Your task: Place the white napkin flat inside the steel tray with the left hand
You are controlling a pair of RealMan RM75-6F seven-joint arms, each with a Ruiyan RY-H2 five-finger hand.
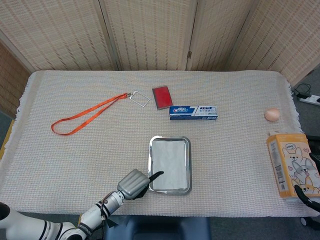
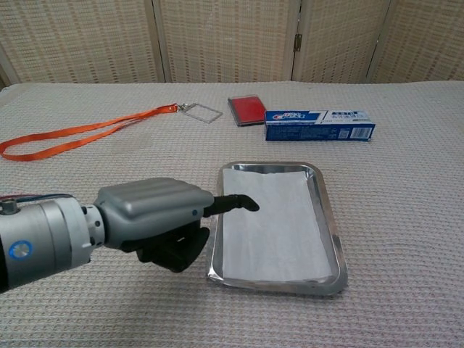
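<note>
— Napkin (image 2: 274, 221) status?
— Lying flat inside the steel tray (image 2: 332, 225); placement looks complete. My left hand (image 2: 156, 217) holds nothing, one finger extended over the tray's left rim. Withdrawal remains.

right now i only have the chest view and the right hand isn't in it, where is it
observer: In the head view, a few dark fingers of the right hand show at the table's right edge, beside a carton printed with cartoon dogs.
operator: is it holding that carton
observer: I cannot tell. Only the fingers show at the frame edge, close against the carton's near corner; the rest of the hand is cut off.
operator: anything else over there i should know about
observer: An egg sits on the cloth further back than the carton, apart from it and near the same right edge.
</note>
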